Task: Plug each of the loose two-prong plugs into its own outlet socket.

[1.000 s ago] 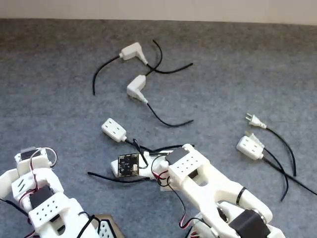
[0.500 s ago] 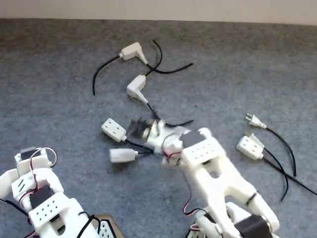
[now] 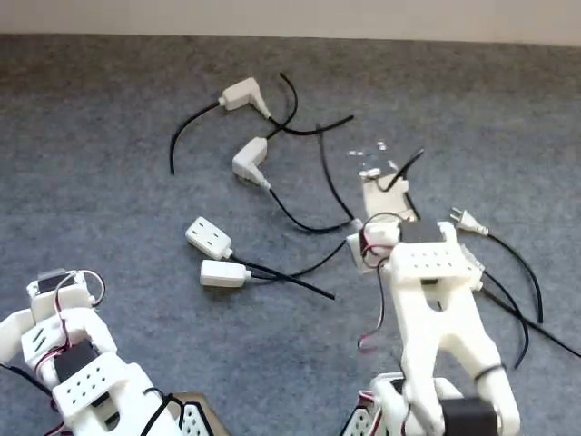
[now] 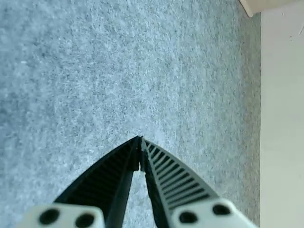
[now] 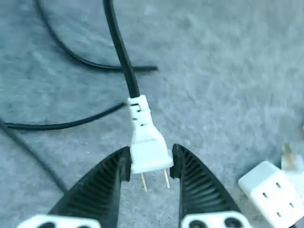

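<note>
My right gripper [image 5: 150,156] is shut on a white two-prong plug [image 5: 147,145], prongs pointing back toward the wrist and black cord [image 5: 118,47] trailing away. A white outlet socket [image 5: 273,192] lies close beside it on the carpet. In the high view the right gripper [image 3: 383,195] hangs at centre right, near a loose plug [image 3: 463,218]. Two white sockets [image 3: 209,237] [image 3: 224,273] lie left of centre. My left gripper [image 4: 140,140] is shut on nothing over bare carpet, its arm [image 3: 64,354] at the near left corner.
Two angled white plug pieces [image 3: 241,93] [image 3: 250,159] with black cords lie at the back. Black cords [image 3: 290,263] cross the grey carpet in the middle. More cords [image 3: 522,300] run along the right side. A pale wall edge [image 4: 282,95] borders the carpet.
The right arm has swung from the table's centre to the right and farther back, carrying the plug and dragging its cord. A socket it covered now lies exposed. The left arm has stayed still.
</note>
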